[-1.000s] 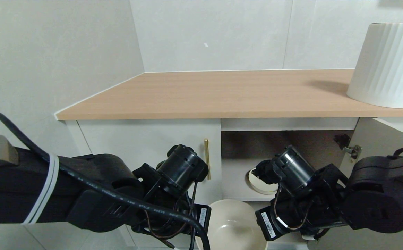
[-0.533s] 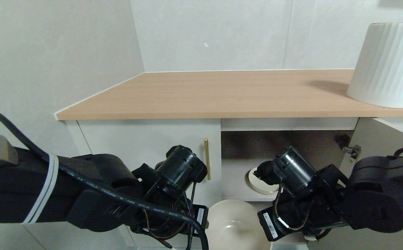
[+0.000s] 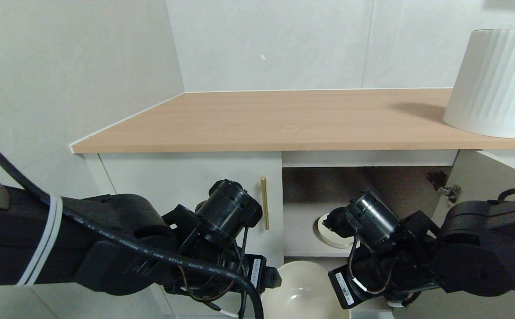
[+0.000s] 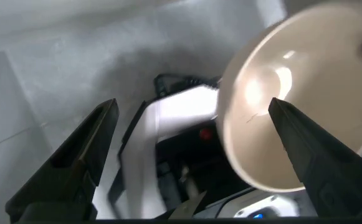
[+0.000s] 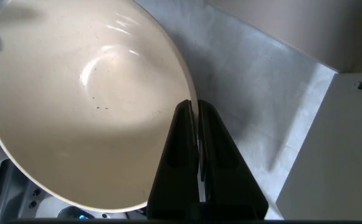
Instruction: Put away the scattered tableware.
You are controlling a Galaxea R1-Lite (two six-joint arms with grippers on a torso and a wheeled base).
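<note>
Right jaws: the right gripper is pinching the rim of the cream bowl, its fingers pressing one on each side of the lip.
Left jaws: the left gripper is gaping wide and gripping nothing, with the bowl sitting just beyond its fingertips.
Bowl: it is hanging low between the two wrists, mouth tipping up toward the head camera, out in front of the open cabinet and below its shelf.
Done: one pale dish is already lying on that shelf, and the wooden countertop is carrying no tableware.
Left: I'm judging the bowl is yet to go inside and be released.
Arms: both are reaching forward and down side by side, wrists angling inward toward the bowl.
</note>
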